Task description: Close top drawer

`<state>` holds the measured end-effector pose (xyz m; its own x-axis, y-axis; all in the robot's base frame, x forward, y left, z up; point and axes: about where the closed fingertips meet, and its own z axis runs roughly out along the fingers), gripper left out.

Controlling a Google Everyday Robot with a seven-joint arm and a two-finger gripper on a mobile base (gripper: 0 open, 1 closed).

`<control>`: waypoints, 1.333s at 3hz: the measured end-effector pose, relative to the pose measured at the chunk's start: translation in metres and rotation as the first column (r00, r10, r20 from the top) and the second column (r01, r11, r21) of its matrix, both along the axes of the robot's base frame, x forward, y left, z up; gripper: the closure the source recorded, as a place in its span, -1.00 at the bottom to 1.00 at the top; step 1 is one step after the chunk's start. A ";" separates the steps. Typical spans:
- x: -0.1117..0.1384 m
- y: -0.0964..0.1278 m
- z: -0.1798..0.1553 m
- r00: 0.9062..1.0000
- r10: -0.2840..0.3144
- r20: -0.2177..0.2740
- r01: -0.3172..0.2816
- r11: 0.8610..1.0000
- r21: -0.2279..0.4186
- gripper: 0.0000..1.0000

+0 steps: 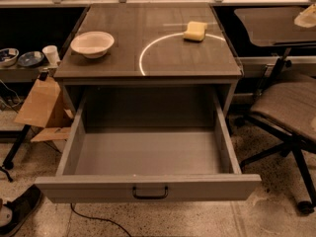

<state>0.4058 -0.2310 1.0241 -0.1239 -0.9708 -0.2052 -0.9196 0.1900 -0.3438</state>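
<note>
The top drawer (148,186) is a wide, deep grey box, pulled far out of the grey cabinet (148,63). Its inside (148,152) is empty. Its plain front panel has a small dark bail handle (150,192) at the centre. My gripper is not in view. Only a small pale piece of the arm (307,17) shows at the top right edge, far above and right of the drawer.
On the cabinet top stand a white bowl (92,43) and a yellow sponge (195,31). An office chair (286,107) stands close on the right. A cardboard box (42,102), a shoe (17,214) and a floor cable (94,218) are at the left.
</note>
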 end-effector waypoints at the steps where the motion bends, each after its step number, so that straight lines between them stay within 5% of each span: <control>1: 0.009 0.010 -0.025 0.991 0.131 -0.036 -0.132 0.990 -0.048 -1.00; 3: 0.024 -0.029 -0.147 0.960 0.214 -0.181 -0.214 0.977 0.021 -0.92; 4: 0.013 -0.055 -0.173 0.959 0.242 -0.151 -0.231 0.969 0.086 -0.46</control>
